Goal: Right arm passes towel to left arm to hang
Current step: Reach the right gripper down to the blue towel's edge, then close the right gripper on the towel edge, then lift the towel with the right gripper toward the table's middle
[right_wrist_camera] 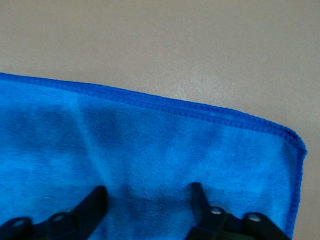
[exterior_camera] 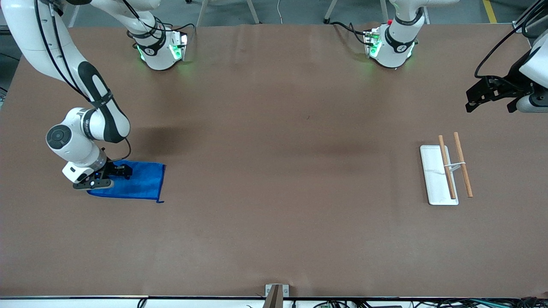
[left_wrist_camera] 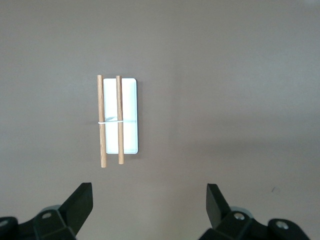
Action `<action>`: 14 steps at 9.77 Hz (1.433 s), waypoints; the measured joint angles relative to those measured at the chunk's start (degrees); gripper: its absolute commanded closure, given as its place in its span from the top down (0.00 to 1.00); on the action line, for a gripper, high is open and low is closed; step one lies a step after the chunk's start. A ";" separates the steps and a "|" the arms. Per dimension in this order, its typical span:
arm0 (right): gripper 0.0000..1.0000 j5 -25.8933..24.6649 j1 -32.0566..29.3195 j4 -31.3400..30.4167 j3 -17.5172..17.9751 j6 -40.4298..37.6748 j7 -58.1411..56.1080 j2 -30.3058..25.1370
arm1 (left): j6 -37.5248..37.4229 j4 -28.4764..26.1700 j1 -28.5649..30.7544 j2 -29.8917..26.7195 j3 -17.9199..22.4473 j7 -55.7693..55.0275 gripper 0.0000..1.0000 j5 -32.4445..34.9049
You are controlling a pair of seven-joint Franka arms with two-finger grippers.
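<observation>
The bright blue towel lies flat on the brown table near the right arm's end. My right gripper is down over one edge region of the towel, open, with a finger on each side of a patch of cloth. In the right wrist view the towel fills most of the picture, its hemmed edge and one corner show, and the right gripper stands open on it. My left gripper waits up in the air at the left arm's end of the table, open and empty.
A white tray with two wooden rods held above it lies near the left arm's end; it also shows in the left wrist view. Both arm bases stand along the table's edge farthest from the front camera.
</observation>
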 measured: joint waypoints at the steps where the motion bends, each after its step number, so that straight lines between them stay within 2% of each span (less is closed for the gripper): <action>1: 0.01 0.00 -0.05 0.09 -0.11 -0.37 -0.01 -0.31 | 0.00 0.00 -0.04 0.00 -0.03 -0.49 1.00 0.00; 4: 0.01 0.00 -0.12 0.51 -0.07 -2.27 -0.01 -0.81 | -0.02 0.00 -0.07 0.00 -0.07 -0.63 1.00 0.00; 6: 0.01 1.55 -0.03 3.80 0.56 -12.69 0.04 -1.75 | -0.03 0.00 -0.11 0.00 -0.08 -0.63 1.00 0.00; 9: 0.01 6.15 0.41 14.15 1.71 -32.49 0.60 -6.28 | -0.05 -0.01 -0.14 0.00 -0.08 -0.63 1.00 0.00; 11: 0.01 10.40 0.60 20.52 4.80 -43.71 4.23 -8.71 | -0.05 -0.01 -0.22 0.02 -0.11 -0.58 1.00 0.00; 12: 0.01 14.43 0.78 22.16 7.11 -46.91 6.64 -9.82 | -0.05 -0.01 -0.32 0.03 -0.18 -0.48 1.00 0.00; 14: 0.01 22.78 1.14 22.68 13.68 -48.34 13.36 -11.67 | -0.05 -0.01 -0.39 0.04 -0.28 -0.47 1.00 0.00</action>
